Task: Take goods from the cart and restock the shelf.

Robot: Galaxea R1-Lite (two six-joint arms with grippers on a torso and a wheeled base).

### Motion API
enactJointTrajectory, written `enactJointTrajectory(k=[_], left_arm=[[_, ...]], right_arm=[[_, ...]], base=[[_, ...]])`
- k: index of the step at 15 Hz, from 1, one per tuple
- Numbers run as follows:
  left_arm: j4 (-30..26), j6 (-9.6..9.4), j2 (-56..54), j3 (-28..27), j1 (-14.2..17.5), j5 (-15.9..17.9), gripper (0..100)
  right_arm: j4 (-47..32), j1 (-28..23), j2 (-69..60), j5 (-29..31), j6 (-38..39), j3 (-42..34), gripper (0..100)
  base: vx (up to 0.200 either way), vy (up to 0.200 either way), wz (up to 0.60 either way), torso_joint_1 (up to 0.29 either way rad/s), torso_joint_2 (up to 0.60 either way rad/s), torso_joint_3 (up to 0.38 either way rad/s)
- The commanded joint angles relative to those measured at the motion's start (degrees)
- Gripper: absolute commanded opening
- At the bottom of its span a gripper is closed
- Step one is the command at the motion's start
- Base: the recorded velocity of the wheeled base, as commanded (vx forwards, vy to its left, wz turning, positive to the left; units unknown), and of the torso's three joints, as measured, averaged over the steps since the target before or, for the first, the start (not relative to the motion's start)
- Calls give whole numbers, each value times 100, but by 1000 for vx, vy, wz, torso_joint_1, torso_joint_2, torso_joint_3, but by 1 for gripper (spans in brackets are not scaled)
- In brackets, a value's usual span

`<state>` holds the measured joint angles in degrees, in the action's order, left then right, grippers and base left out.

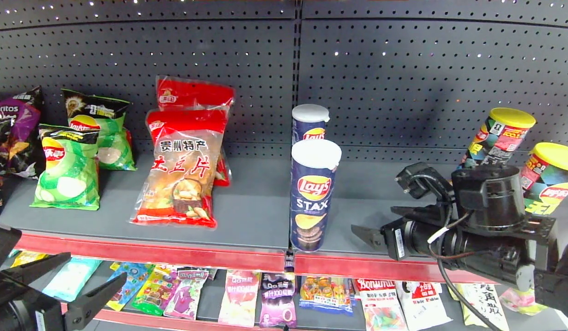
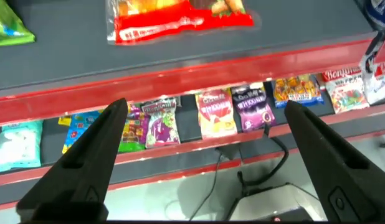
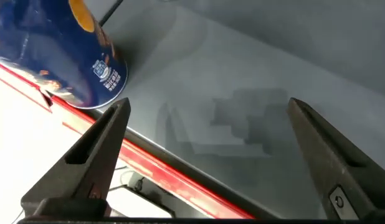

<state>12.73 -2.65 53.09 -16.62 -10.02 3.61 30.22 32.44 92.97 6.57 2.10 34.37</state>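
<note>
Blue canister (image 1: 314,195) stands upright at the front lip of the shelf (image 1: 247,207). Right hand (image 1: 375,219), spread apart and empty, hangs just beside it; a sideways swing could topple it off. Left hand (image 1: 95,266), likewise apart, sits below the lip.

Three cameras, one shelf (image 1: 247,216)
Your head view faces it from above; left wrist looks low over its red edge (image 2: 180,78); right wrist sits close, probably sharing your head view's blue can (image 3: 68,62).
</note>
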Motion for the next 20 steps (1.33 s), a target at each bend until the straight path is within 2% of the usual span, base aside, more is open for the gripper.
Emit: enactJointTrajectory(k=[1, 5, 20], left_arm=[[2, 1, -106, 18, 0, -9, 100], [2, 36, -106, 44, 0, 0, 100], [2, 45, -150, 18, 9, 0, 100]], right_arm=[[1, -1, 125, 2, 1, 18, 100], [1, 17, 556, -7, 10, 343, 100], [1, 342, 995, 2, 10, 650, 100]], base=[[0, 0, 0, 0, 0, 0], [0, 0, 0, 0, 0, 0], [0, 0, 0, 0, 0, 0]])
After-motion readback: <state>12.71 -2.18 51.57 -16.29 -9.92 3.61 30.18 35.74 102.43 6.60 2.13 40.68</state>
